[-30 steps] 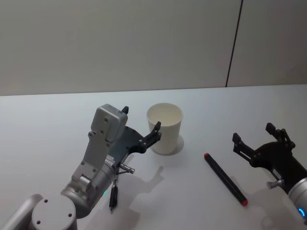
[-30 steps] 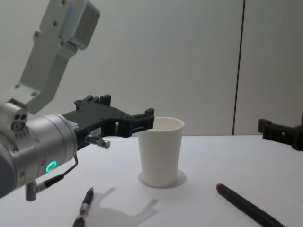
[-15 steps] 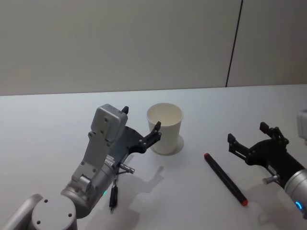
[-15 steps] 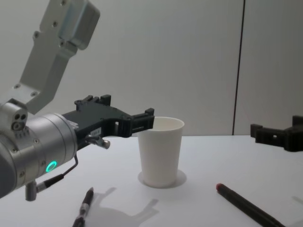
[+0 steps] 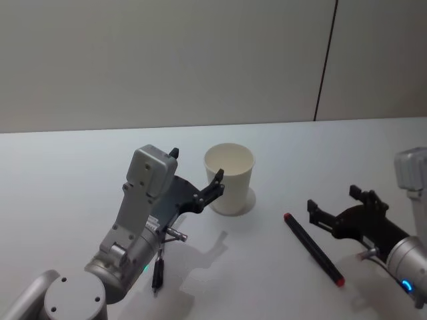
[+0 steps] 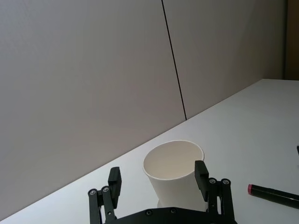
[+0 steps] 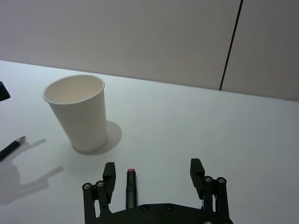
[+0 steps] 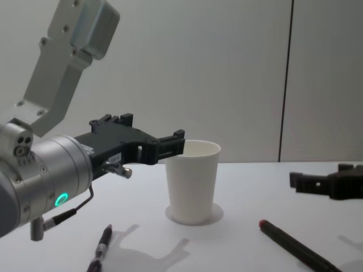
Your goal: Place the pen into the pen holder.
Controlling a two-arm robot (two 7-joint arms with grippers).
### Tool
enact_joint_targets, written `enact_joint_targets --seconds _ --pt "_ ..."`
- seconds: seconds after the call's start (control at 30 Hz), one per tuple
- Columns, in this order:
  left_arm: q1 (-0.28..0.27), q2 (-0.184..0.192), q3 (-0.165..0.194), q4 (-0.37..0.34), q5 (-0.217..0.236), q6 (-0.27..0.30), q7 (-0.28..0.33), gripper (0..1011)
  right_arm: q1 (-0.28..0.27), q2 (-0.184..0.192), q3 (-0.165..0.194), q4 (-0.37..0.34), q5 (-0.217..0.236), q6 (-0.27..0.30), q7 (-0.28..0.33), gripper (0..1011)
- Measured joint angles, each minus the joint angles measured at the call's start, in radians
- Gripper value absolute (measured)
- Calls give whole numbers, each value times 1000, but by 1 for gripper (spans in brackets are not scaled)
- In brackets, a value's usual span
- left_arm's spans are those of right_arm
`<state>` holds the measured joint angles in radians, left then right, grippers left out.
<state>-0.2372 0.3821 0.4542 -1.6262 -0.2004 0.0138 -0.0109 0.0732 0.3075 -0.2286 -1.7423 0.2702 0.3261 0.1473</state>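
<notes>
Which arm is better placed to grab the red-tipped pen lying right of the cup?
Right. The open right gripper hangs close by the red-tipped pen, which lies between its fingers in the right wrist view. The left gripper, also open, is at the cup, farther from that pen.

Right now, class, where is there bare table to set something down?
Free: table left of the left gripper, and beyond the right gripper. Crowded: the middle, around the paper cup, marker and slim pen.
</notes>
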Motion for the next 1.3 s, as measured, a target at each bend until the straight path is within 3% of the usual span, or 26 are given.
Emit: enact_joint_targets --seconds 0.43,1.07,1.3 --pt "0 0 0 0 0 0 0 1003 14 -34 -20 28 22 99 3 1002" --pt "0 0 0 0 0 0 0 1003 32 -81 -47 71 24 187 -40 1002" --pt "0 0 0 0 0 0 0 1003 39 -94 -53 85 13 209 -50 849"
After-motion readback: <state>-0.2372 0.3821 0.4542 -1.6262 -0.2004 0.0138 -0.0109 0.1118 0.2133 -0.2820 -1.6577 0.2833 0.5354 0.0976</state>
